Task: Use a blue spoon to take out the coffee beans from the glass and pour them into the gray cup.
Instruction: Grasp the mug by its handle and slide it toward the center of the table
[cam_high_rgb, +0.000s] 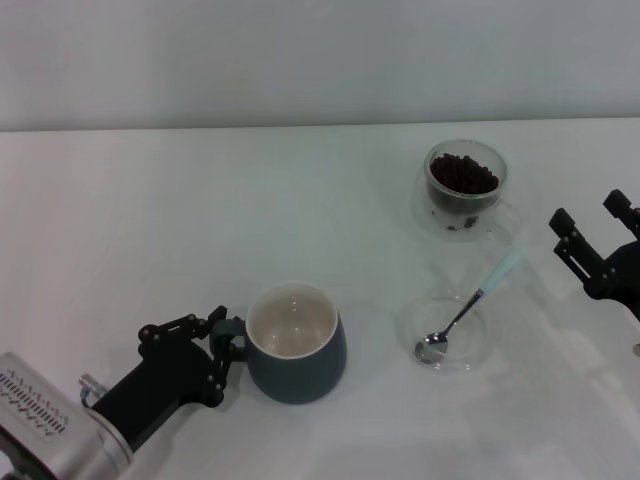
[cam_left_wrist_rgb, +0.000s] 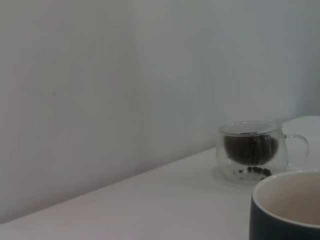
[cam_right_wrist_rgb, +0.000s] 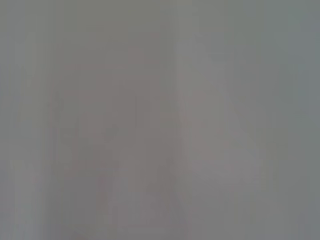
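The gray cup stands front centre on the table, its cream inside bare. My left gripper is closed on the cup's loop handle. The glass stands at the back right, with the coffee beans heaped in it. The blue spoon lies with its bowl on a clear saucer and its pale handle pointing toward the back right. My right gripper is open and empty, to the right of the spoon's handle. The left wrist view shows the glass, the beans and the cup's rim.
A flat clear glass saucer lies under the spoon, between the cup and the glass. The white table ends at a pale wall behind. The right wrist view shows only a blank grey surface.
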